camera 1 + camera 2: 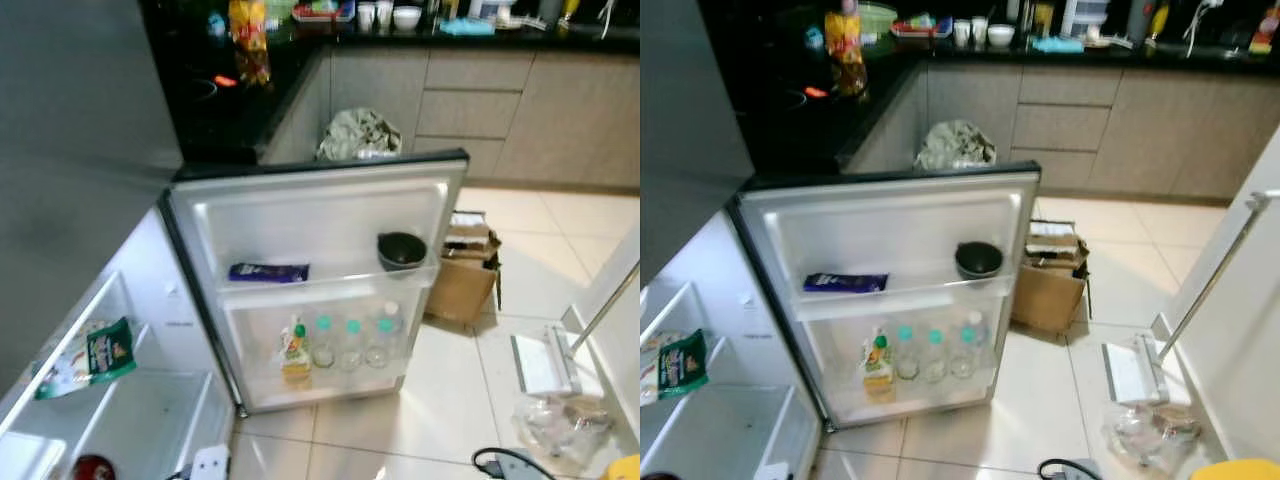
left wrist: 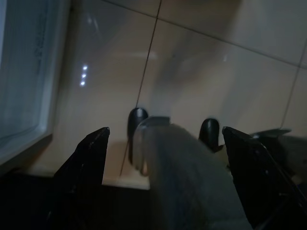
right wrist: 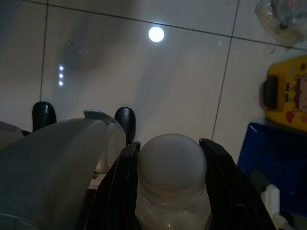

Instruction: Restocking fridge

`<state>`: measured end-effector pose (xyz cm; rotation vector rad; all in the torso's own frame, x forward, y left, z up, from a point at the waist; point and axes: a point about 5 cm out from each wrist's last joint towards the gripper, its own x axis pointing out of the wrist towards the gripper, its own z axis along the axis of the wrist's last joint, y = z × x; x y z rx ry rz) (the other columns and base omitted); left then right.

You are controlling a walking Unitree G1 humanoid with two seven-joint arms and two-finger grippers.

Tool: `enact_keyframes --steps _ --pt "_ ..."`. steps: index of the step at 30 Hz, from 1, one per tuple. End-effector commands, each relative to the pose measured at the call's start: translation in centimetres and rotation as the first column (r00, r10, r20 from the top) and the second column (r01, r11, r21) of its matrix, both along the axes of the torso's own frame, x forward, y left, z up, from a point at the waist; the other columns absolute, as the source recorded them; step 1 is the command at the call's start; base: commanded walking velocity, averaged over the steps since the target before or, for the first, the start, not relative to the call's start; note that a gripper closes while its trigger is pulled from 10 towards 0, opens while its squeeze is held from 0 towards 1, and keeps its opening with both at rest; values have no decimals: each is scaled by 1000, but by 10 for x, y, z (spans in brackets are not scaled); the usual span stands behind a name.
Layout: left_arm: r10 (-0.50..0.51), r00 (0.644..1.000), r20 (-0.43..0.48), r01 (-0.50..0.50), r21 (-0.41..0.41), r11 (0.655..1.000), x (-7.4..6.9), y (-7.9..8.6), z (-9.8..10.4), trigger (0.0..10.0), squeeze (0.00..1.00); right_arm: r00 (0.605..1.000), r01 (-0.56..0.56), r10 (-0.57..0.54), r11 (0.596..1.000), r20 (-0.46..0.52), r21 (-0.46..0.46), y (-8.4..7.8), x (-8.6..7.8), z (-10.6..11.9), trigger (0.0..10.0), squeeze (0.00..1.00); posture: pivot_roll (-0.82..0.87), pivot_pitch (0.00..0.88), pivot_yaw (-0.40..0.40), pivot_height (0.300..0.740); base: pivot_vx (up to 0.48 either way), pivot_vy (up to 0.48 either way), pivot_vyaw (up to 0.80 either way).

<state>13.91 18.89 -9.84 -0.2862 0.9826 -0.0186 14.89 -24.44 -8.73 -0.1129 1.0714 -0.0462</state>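
Note:
The small fridge stands open, its door (image 1: 320,205) swung wide toward me. On the door's upper shelf lie a blue packet (image 1: 268,271) and a black bowl (image 1: 402,250). Its lower shelf holds several clear water bottles (image 1: 352,342) and a yellow juice bottle (image 1: 294,352). Inside the fridge, at the left, a green packet (image 1: 100,352) rests on a shelf. My right gripper (image 3: 170,143) hangs low over the floor, shut on a clear bottle with a white cap (image 3: 171,163). With nothing between its fingers, my left gripper (image 2: 165,132) is open above the tiles beside the fridge.
A cardboard box (image 1: 465,270) sits just right of the door. A white dustpan with a long handle (image 1: 545,362) and a crumpled plastic bag (image 1: 560,425) lie at the right wall. A yellow toy (image 3: 288,91) and a blue bin (image 3: 278,163) lie near my right gripper. Behind runs a dark counter (image 1: 230,100).

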Motion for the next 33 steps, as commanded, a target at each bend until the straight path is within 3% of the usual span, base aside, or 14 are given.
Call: enact_keyframes --steps 1,6,9,15,24,33 --pt "11 1000 -5 -10 13 1000 0 4 0 10000 0 1000 5 -5 1000 -2 8 2 -1 -1 10000 0 -80 0 21 740 0 0 0" --pt "10 1000 -5 -10 14 1000 0 4 0 10000 0 1000 -10 10 1000 7 6 2 1 0 10000 0 -80 0 21 740 0 0 0" --pt "9 1000 -7 -9 17 1000 0 4 0 10000 0 996 -59 57 998 70 24 5 18 7 10000 0 -80 0 21 740 0 0 0" --pt "-11 1000 -26 12 44 999 -2 5 -1 10000 0 988 -123 116 990 102 67 14 31 12 10000 0 -80 0 21 740 0 0 0" --pt "-26 999 -29 27 44 999 -3 3 -1 10000 0 974 -221 217 972 58 80 27 26 6 10000 0 -85 0 12 740 185 0 0" --pt "-33 999 -31 34 49 998 -4 4 -2 10000 0 973 -229 224 968 52 99 27 22 5 10000 0 -83 0 13 740 325 0 0"
